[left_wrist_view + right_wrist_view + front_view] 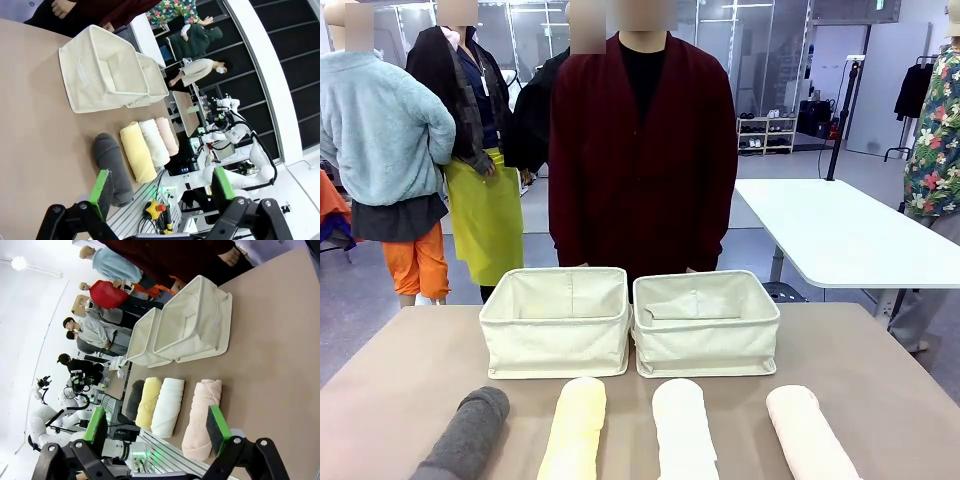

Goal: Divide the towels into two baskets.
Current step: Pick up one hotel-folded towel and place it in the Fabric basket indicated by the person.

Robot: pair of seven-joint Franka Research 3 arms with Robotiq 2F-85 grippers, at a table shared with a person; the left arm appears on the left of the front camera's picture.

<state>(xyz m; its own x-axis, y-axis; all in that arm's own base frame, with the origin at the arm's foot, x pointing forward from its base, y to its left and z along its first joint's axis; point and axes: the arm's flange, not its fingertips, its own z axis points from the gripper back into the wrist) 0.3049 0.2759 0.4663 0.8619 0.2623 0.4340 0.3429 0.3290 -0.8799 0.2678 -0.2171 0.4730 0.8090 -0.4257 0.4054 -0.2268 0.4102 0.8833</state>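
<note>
Towels (683,430) abreast, long axes toward baskets (557,338), left gripper (162,186) and right gripper (157,424) wide, empty

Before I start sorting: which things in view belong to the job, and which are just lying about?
Job: dark grey towel, pale yellow towel, white towel, pale pink towel, left basket, right basket.
Not the job: white side table, shoe rack far back.
</note>
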